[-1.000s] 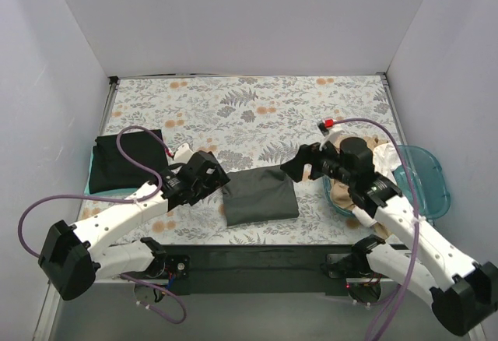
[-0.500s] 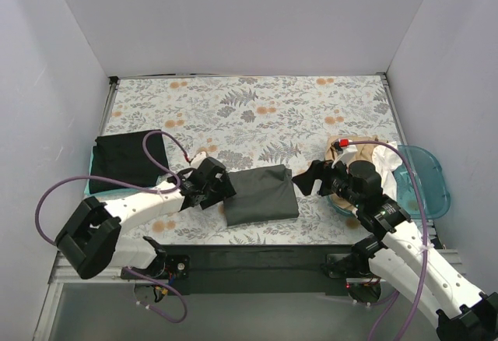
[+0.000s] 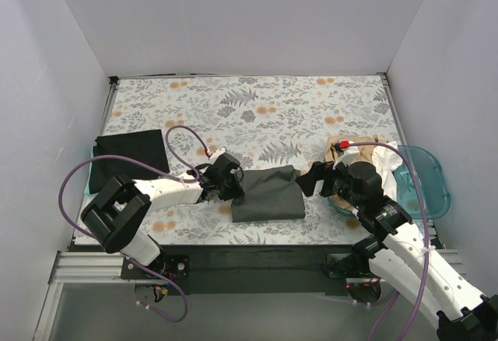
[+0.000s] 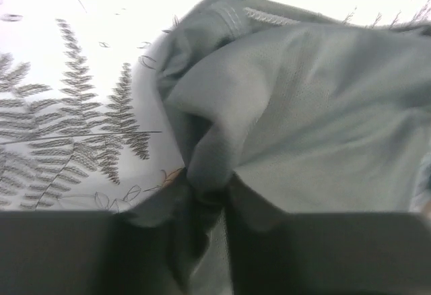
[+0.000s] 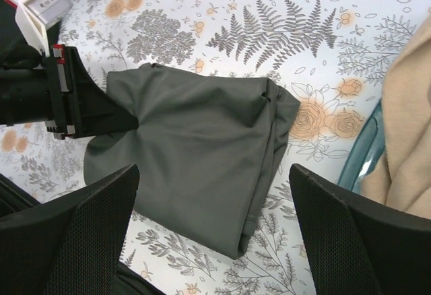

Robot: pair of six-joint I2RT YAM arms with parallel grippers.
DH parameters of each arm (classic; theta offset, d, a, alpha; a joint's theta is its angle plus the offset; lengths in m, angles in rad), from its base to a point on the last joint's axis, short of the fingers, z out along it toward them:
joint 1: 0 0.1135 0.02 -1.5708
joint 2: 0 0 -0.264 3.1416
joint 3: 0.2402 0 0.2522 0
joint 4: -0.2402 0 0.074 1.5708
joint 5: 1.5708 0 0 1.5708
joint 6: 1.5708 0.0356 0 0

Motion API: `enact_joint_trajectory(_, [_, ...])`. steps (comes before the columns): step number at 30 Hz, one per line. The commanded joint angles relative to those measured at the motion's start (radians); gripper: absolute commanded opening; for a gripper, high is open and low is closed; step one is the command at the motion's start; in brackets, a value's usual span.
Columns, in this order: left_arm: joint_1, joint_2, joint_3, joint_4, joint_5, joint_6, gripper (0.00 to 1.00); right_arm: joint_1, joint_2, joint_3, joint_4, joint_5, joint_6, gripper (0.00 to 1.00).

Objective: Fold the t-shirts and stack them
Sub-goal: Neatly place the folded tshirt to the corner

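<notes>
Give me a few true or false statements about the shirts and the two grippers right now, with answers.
1. The left gripper pinches the edge of the dark grey t-shirt. True.
2. The right gripper is shut on the tan t-shirt. False: it is open and holds nothing.
3. The black t-shirt lies at the table's left side. True.
4. The dark grey t-shirt is stacked on the black one. False: they lie apart.

1. You won't find any readable text, brand, number or sign in any of your three views.
2. The closest you get is the small white plastic piece [image 5: 40, 2] on the left arm in the right wrist view. It has faint marks, too blurry to read.
3. The counter covering [image 3: 257, 107] is just a fern-and-flower print.
</notes>
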Motion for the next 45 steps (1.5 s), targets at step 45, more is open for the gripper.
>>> enact_joint_trajectory(45, [0.444, -0.242, -0.011, 0.287, -0.387, 1.011, 0.00, -0.006, 0.057, -0.026, -0.067, 0.342, -0.133, 0.98])
